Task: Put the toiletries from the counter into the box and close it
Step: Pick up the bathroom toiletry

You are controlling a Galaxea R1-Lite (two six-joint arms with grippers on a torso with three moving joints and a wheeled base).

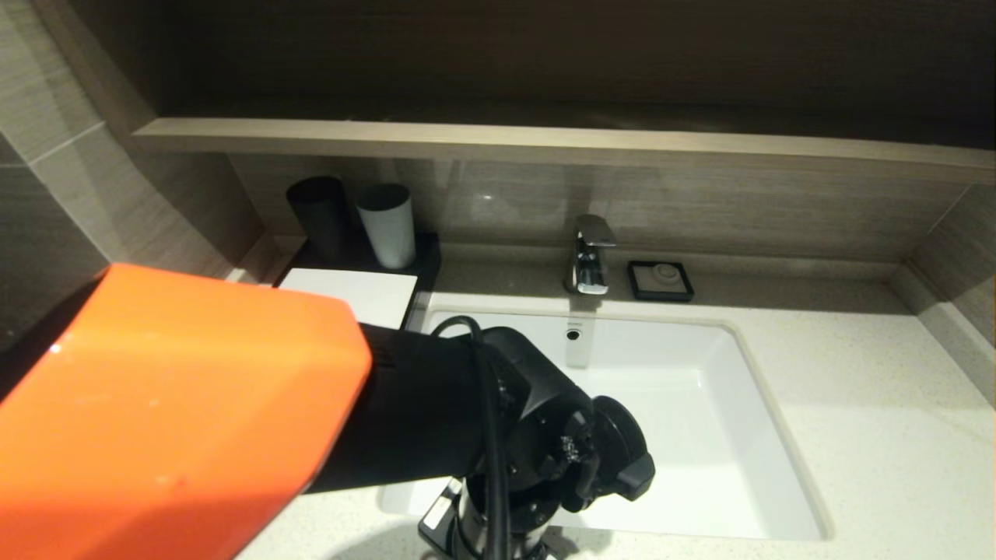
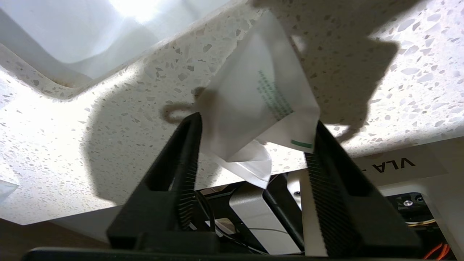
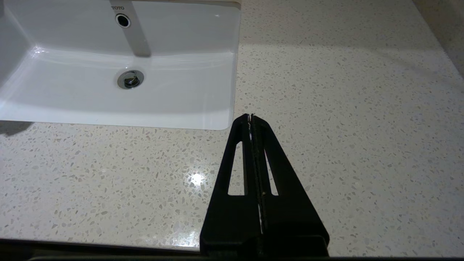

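Observation:
A white sachet (image 2: 253,101) with green marks lies at the front edge of the speckled counter (image 2: 108,137), one corner hanging over the edge; a second white piece shows under it. My left gripper (image 2: 257,121) is open, its fingertips (image 2: 194,127) on either side of the sachet and touching its edges. In the head view the left arm's wrist (image 1: 545,451) hangs over the basin's front left corner and hides the sachet. The box (image 1: 350,295), with its white top panel, stands at the back left. My right gripper (image 3: 251,116) is shut and empty above the counter right of the basin.
A black cup (image 1: 319,214) and a white cup (image 1: 387,224) stand behind the box. The faucet (image 1: 590,255) and a small black soap dish (image 1: 661,280) are at the back. The white basin (image 1: 700,420) fills the middle. A wood-look shelf (image 1: 545,144) runs above.

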